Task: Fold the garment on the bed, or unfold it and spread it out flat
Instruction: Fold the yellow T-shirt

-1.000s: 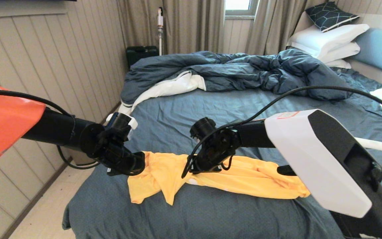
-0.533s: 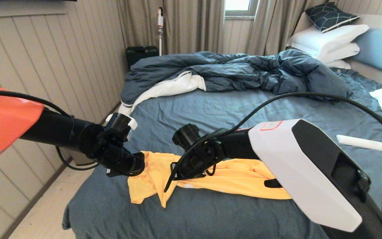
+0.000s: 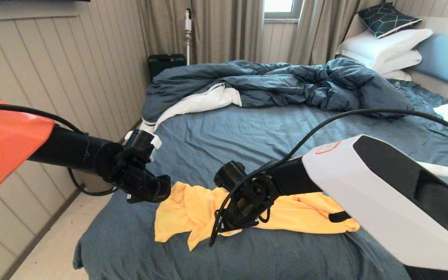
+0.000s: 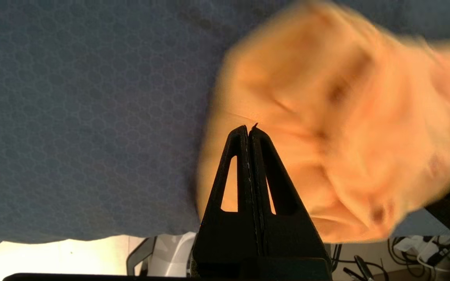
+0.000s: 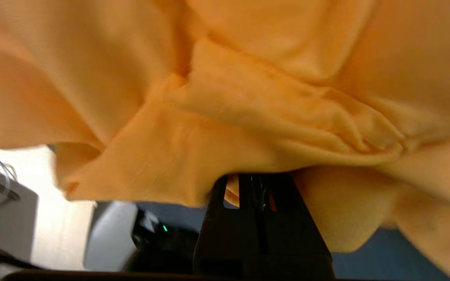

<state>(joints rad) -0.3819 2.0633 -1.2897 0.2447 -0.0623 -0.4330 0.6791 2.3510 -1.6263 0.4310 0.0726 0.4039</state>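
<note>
The garment point(image 3: 193, 208), a yellow-orange T-shirt, lies rumpled in a long band across the near part of the bed point(image 3: 247, 132). My left gripper point(image 3: 165, 190) hovers at the shirt's left upper corner. In the left wrist view it point(image 4: 248, 128) is shut, the fabric point(image 4: 326, 117) lies behind its tips, and I see none between them. My right gripper point(image 3: 231, 225) sits on the shirt's middle front edge. In the right wrist view bunched fabric point(image 5: 248, 117) drapes over that gripper point(image 5: 262, 179) and hides its tips, with the fingers pressed together.
A rumpled dark blue duvet point(image 3: 286, 83) with white underside fills the far half of the bed. White pillows point(image 3: 387, 46) are stacked at the headboard, far right. A white slim object point(image 3: 438, 169) lies on the sheet at right. The panelled wall and floor point(image 3: 53, 252) run along the left.
My right gripper swung left, then came back right and nearer the bed's front edge, dragging the shirt's middle with it. The left gripper shifted slightly right.
</note>
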